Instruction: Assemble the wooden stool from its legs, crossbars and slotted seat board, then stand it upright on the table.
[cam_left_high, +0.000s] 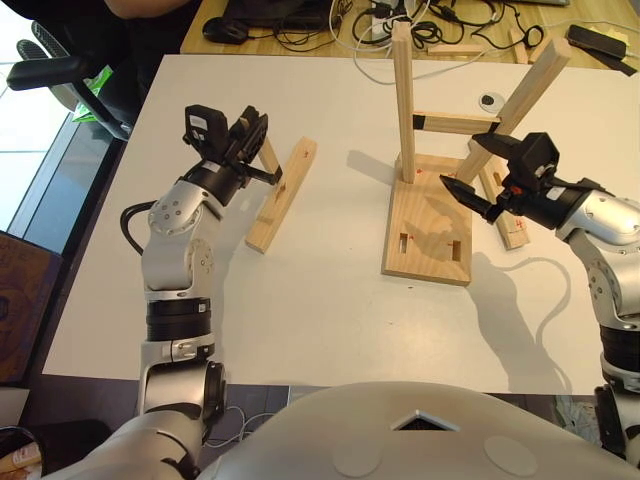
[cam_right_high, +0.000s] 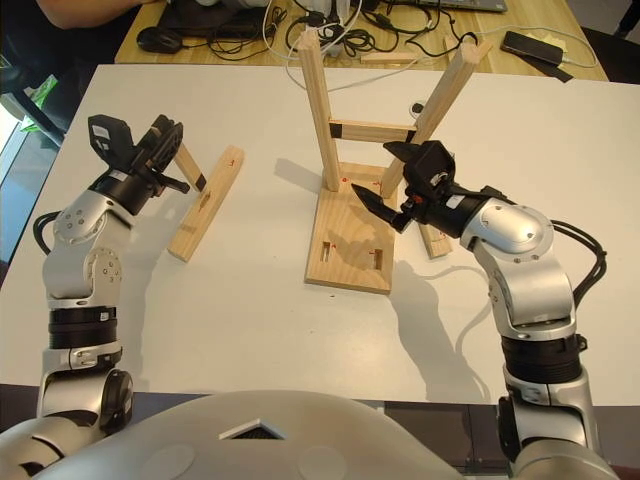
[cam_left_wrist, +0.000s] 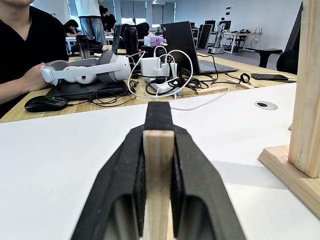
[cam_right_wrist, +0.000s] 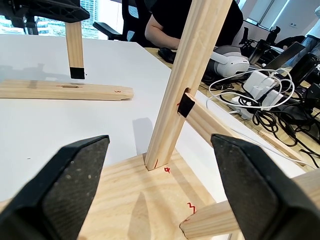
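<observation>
The left end effector (cam_left_high: 255, 135) is clamped on a short crossbar (cam_left_high: 270, 160), whose black-tipped end points down by a loose leg (cam_left_high: 283, 193) lying on the left of the desk (cam_left_high: 330, 320). The right end effector (cam_left_high: 462, 163) hangs with its fingers apart over the slotted seat board (cam_left_high: 428, 245). On the board stand an upright leg (cam_left_high: 404, 100) and a tilted leg (cam_left_high: 525, 95).

Seat board (cam_left_high: 430, 245) flat, bearing two legs (cam_left_high: 403, 100); crossbar (cam_left_high: 270, 158) upright over loose leg (cam_left_high: 283, 193)
</observation>
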